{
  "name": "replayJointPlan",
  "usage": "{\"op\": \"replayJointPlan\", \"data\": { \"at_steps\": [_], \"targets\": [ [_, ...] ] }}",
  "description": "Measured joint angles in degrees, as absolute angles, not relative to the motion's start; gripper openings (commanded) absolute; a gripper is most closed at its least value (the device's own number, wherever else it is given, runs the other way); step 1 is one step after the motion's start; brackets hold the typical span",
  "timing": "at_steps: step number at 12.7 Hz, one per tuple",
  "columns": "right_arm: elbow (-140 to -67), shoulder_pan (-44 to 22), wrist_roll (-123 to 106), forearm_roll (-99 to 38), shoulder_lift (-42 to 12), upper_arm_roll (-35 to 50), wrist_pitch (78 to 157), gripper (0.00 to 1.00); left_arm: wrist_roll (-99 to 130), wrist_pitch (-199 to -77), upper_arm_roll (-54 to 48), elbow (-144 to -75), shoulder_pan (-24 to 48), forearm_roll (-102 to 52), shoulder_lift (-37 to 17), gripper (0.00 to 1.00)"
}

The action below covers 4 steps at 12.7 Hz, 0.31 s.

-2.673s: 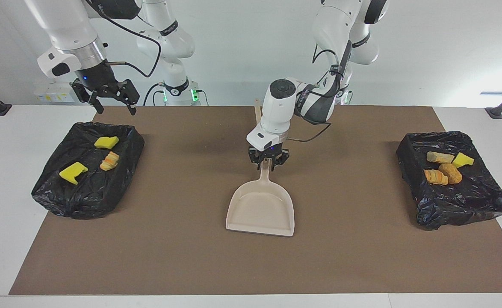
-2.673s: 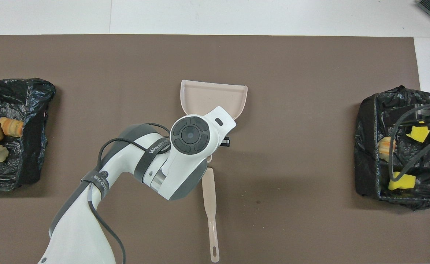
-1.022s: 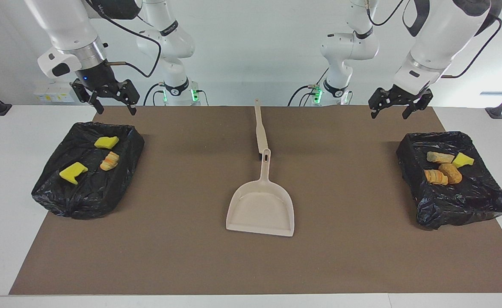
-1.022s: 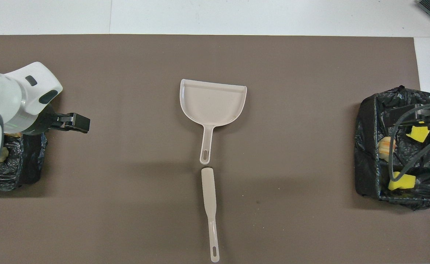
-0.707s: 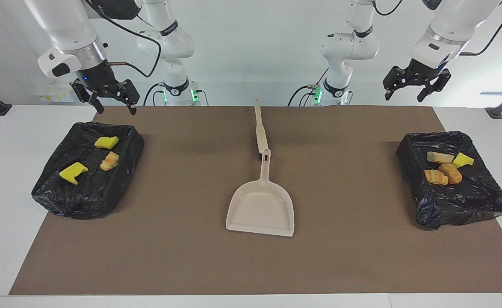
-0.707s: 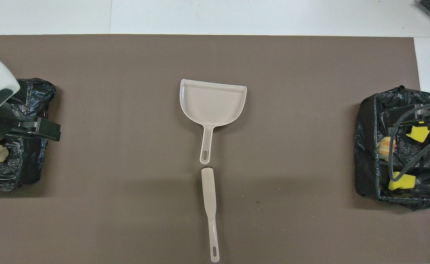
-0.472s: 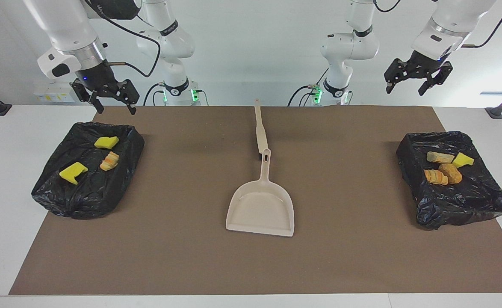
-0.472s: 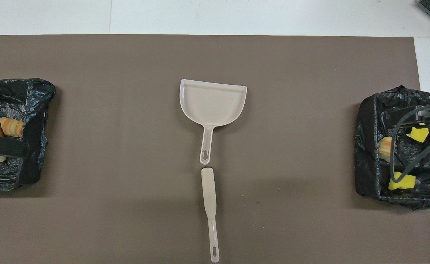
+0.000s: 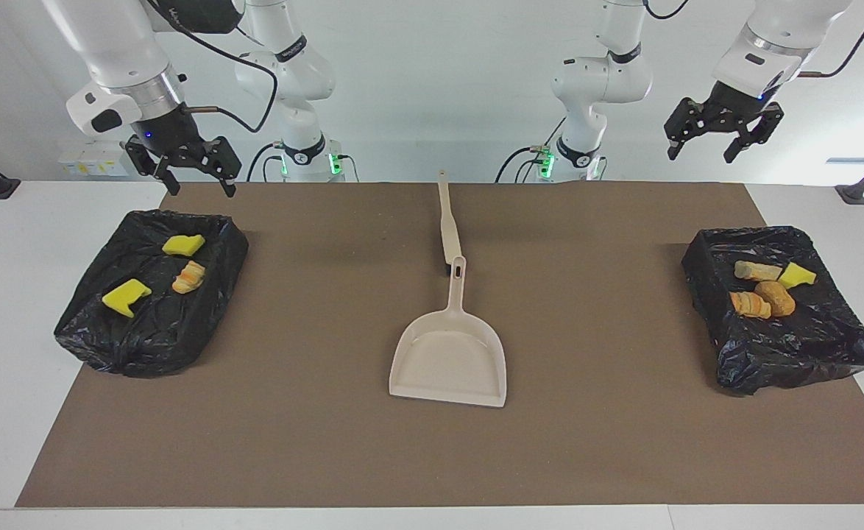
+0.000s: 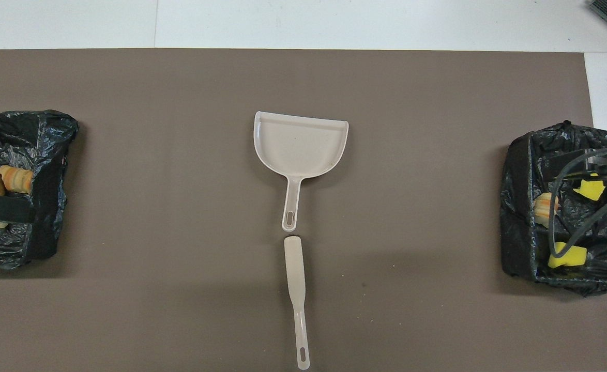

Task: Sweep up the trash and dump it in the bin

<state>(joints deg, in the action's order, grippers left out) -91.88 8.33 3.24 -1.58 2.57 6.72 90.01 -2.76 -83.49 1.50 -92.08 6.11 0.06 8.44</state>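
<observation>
All seven bits of trash sit inside the two bins now. The crinkly black bag-lined bin at the right arm's end of the table [image 9: 154, 291] holds two bright yellow spongy chunks [image 9: 126, 297] and one tan-orange bread lump [image 9: 188, 277]. The other black bag-lined bin, at the left arm's end [image 9: 781, 309], holds three tan-orange bread lumps [image 9: 762, 294] and one small yellow spongy chunk [image 9: 797, 275]. No crumbs show on the flat brown mat [image 9: 623, 442], so the job looks done, I think.

The pale beige plastic dustpan [image 9: 450, 359] lies flat in the middle of the mat, and it looks empty. Its handle points toward the robots and its wide mouth points away from them. The thin beige brush stick [image 9: 447, 221] lies in the same line, just nearer to the robots, with its tip almost at the dustpan handle. I cannot tell if the two touch.

Both tools lie about halfway between the two arms, so neither arm is clearly closer. If more sweeping were needed, a claw would have to come down across that long line to pinch a handle.

The right gripper [image 9: 183, 168] hangs in the air over its bin, pointing down, jaws spread wide and holding nothing. The left gripper [image 9: 721, 135] hangs higher up, above the table near its bin, also spread wide and holding nothing. Both arms seem to be waiting.
</observation>
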Motion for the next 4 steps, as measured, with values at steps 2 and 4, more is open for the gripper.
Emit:
{"op": "replayJointPlan", "data": {
  "at_steps": [2,4],
  "targets": [
    [-91.9,8.3,3.2,-1.6,2.6,6.7,90.0,1.0,-2.8,-84.9,1.5,-92.5,5.8,0.1,8.4,1.0],
    [-91.9,8.3,3.2,-1.6,2.6,6.7,90.0,1.0,-2.8,-85.8,1.5,-92.9,5.6,0.1,8.5,1.0]
  ]
}}
